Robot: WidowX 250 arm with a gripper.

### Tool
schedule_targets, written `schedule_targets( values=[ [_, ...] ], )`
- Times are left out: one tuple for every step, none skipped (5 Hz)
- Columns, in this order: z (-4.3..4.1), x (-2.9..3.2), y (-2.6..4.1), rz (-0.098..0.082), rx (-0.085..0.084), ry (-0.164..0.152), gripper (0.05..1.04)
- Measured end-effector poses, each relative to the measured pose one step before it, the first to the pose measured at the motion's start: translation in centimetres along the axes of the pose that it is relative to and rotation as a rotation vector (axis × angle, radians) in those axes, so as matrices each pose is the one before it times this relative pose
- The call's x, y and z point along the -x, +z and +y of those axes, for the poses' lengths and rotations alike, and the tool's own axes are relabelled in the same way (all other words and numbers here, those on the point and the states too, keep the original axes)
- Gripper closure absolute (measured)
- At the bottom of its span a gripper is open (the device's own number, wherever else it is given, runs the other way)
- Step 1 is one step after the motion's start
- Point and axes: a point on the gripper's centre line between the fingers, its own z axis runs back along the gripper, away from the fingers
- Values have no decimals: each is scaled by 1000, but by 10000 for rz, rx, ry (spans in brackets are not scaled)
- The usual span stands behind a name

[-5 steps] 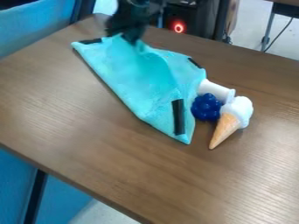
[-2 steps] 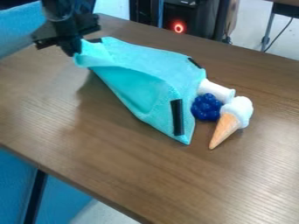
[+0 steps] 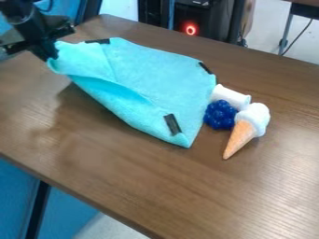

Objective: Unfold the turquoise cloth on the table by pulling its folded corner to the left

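At the upper left of the camera view, the black gripper (image 3: pixel 51 57) is shut on a corner of the turquoise cloth (image 3: pixel 146 74). That corner is raised off the table, and the cloth's left side curls under it in a loose fold. Black strips lie at three of the cloth's corners, one of them near its lower tip. Touching or nearly touching the cloth's right edge are a white cylinder (image 3: pixel 230 97) and a cluster of dark blue balls (image 3: pixel 220 115). Beside these lies a toy ice cream cone (image 3: pixel 246 128), its tip toward the viewer.
The brown wooden table (image 3: pixel 156 186) spans the view, its near edge running from the left side down to the bottom. Blue chairs stand at the left. Behind the table is a dark box (image 3: pixel 200 21) with a glowing red ring.
My gripper has moved left with the cloth corner, from the table's back edge to the upper left. The cloth has opened out wider, and its lower tip has shifted left.
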Motion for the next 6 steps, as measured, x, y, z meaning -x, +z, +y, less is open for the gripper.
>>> schedule_targets(
  values=[
    [1625, -362, 198, 249, 628, -429, 1030],
    [1485, 328, 432, 538, 752, -308, 1030],
    [874, -137, 210, 723, 501, -7, 1030],
    [569, 324, 318, 228, 59, -353, 1030],
    [1034, -384, 590, 38, 4, -192, 1014],
    [847, 365, 3, 53, -278, -271, 853]
  ],
)
